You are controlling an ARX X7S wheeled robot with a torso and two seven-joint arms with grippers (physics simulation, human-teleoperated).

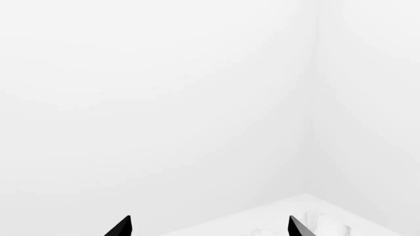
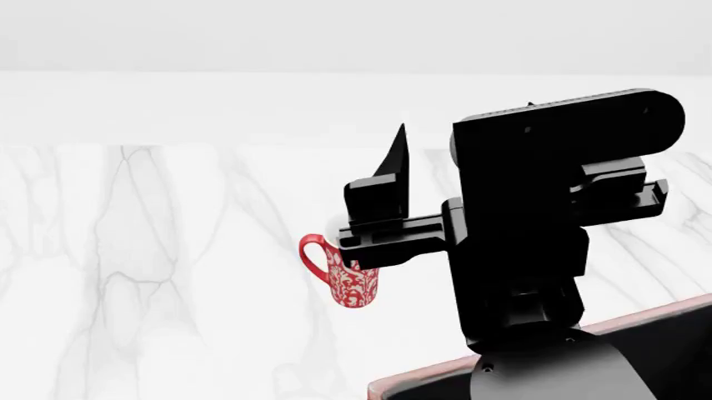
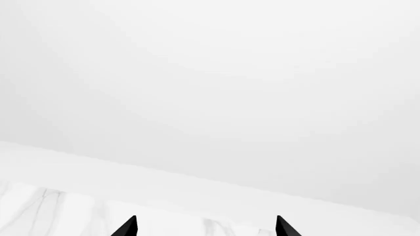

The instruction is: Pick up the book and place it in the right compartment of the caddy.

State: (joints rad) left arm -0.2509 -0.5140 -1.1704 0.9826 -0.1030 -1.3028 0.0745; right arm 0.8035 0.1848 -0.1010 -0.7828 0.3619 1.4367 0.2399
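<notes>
The right gripper (image 3: 206, 227) is standing wide open and holding nothing, its tips framing only blank wall and the far tabletop (image 3: 39, 206) edge. The left gripper (image 1: 208, 227) is likewise spread and empty. One raised arm (image 2: 534, 233) is blocking much of the head view, so the book is not showing anywhere. The caddy (image 2: 668, 312) is peeking in at near right, beside the red mug (image 2: 347, 282).

Glossy red patterned mug (image 2: 352, 286) stands on a smooth, white-veined marble table (image 2: 145, 250).
</notes>
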